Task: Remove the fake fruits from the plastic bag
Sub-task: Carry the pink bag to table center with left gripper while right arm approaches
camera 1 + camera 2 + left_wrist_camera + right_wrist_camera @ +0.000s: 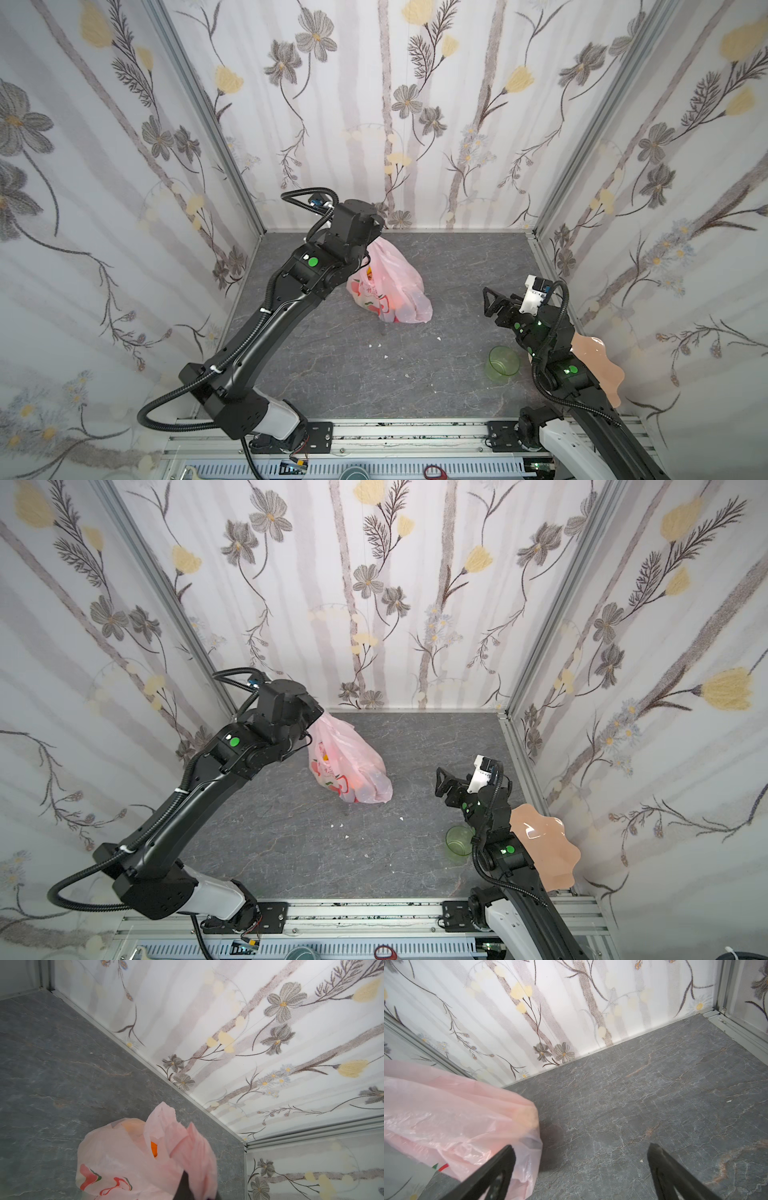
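Observation:
The pale pink plastic bag (392, 282) with red printing hangs from its top and its bottom rests on the grey table in both top views. My left gripper (185, 1185) is shut on the bag's bunched upper edge (328, 725); in the top views its fingers are hidden under the wrist. The fake fruits are inside the bag: an orange one (154, 1149) peeks through the opening, and a red-orange glow (394, 305) shows through the film. My right gripper (581, 1147) stands open over bare table to the right of the bag (452, 1118), holding nothing (492, 301).
A translucent green cup (503, 362) stands near the right arm. The peach wavy-edged plate (544, 845) lies partly under that arm against the right wall. Small white crumbs (386, 356) dot the table (449, 270). Walls close three sides.

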Tool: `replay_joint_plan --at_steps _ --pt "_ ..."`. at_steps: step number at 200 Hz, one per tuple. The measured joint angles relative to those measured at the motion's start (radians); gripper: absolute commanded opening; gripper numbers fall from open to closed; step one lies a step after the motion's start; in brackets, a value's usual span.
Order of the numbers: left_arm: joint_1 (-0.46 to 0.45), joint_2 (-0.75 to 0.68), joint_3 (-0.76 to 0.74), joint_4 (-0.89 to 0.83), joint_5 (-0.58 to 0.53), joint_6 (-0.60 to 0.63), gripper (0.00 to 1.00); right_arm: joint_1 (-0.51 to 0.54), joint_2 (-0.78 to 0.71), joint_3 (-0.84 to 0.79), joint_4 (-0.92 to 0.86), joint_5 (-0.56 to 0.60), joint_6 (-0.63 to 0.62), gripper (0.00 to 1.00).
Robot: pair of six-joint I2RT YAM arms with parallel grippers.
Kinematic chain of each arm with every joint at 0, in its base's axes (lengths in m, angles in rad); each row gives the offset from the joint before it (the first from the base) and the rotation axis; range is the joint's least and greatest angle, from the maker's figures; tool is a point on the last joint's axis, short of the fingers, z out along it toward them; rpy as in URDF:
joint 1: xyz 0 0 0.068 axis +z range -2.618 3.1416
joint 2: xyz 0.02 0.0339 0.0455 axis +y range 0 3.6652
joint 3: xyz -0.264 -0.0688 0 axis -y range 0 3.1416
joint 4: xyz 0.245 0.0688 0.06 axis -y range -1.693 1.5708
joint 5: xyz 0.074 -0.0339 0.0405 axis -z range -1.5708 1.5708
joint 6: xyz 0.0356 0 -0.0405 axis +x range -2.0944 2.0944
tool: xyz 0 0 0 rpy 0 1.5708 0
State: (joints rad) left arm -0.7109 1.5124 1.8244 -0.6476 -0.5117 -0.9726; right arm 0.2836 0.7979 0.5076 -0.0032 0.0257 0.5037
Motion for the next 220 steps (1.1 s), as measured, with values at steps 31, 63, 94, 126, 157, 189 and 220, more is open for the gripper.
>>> replay_joint_plan --at_steps 31,63,94,126,157,189,220 --pt "-0.059 0.160 0.093 0.060 0.017 0.002 0.00 0.001 0.021 0.019 0.000 -0.021 -0.006 1.00" --pt "-0.069 0.301 0.195 0.082 0.092 0.037 0.24 0.021 0.058 0.040 -0.002 -0.047 -0.010 1.00" --pt "-0.064 0.348 0.263 0.100 0.181 0.138 0.50 0.075 0.113 0.085 -0.016 -0.053 -0.027 1.00" --pt "-0.046 0.308 0.243 0.112 0.249 0.276 0.76 0.154 0.194 0.159 -0.040 -0.045 -0.042 1.00" --pt "-0.019 0.194 0.148 0.120 0.262 0.420 0.83 0.235 0.308 0.279 -0.043 0.009 -0.045 1.00" --pt "0.042 0.083 0.014 0.126 0.255 0.491 0.85 0.319 0.446 0.430 -0.041 0.090 -0.052 0.99" --pt "0.093 0.031 -0.083 0.127 0.251 0.528 0.85 0.416 0.580 0.578 -0.054 0.146 -0.069 0.97"
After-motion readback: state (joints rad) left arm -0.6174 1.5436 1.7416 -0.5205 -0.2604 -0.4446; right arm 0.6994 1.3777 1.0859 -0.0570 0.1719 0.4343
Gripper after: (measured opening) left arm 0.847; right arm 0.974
